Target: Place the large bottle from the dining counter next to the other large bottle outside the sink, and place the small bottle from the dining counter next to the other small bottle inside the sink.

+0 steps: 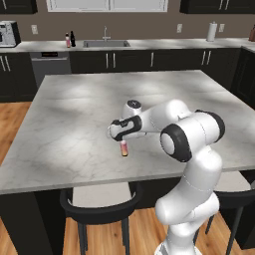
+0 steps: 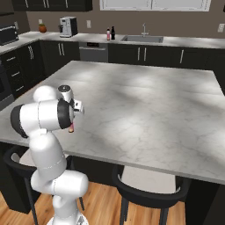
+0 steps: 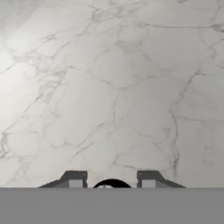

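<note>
The claw hovers open above a bottle standing near the front of the marble bench; which size, I can't tell. By the far sink, two bottles wait; one looks delivered already.

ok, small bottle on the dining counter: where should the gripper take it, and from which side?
By its upper body just under the dark cap, from straight above: the small bottle stands upright, slim and round, on the dining counter. The gripper straddles it that way.
</note>
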Available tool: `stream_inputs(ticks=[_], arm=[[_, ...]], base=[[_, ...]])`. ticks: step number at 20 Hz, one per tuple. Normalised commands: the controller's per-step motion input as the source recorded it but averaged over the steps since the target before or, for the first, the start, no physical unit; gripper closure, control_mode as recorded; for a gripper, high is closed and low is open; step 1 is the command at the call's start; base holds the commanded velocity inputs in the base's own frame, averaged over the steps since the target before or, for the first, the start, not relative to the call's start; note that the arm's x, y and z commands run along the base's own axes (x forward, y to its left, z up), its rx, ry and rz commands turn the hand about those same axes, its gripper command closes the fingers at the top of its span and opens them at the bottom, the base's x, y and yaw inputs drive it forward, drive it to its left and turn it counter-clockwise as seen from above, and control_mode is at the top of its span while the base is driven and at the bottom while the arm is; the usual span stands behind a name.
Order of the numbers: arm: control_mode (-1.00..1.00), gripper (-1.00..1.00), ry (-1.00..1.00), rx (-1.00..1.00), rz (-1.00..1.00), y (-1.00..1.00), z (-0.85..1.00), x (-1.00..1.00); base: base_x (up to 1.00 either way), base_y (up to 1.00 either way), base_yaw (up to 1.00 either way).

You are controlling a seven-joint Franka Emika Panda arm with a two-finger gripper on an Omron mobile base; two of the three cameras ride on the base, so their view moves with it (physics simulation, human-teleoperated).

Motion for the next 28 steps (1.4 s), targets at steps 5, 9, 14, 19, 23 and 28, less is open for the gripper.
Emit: stream_inputs(ticks=[5, 9, 14, 19, 23, 28], arm=[[-1.00, 1.00, -0.05, -0.01, 0.00, 0.03, 0.32, -0.04], [-1.00, 1.00, -0.07, 0.00, 0.00, 0.00, 0.41, -0.09], [-1.00, 1.00, -0.04, 0.06, 0.00, 0.00, 0.51, -0.10], [-1.00, 1.00, -0.05, 0.08, -0.01, 0.00, 0.47, -0.12], [-1.00, 1.00, -0.05, 0.03, 0.00, 0.00, 0.36, -0.09], [-1.00, 1.00, -0.02, 0.00, 0.00, 0.00, 0.34, -0.11]], base=[[0.00, 0.00, 0.00], [0.00, 0.00, 0.00], [0.00, 0.00, 0.00], [0.00, 0.00, 0.00], [0.00, 0.00, 0.00], [0.00, 0.00, 0.00]])
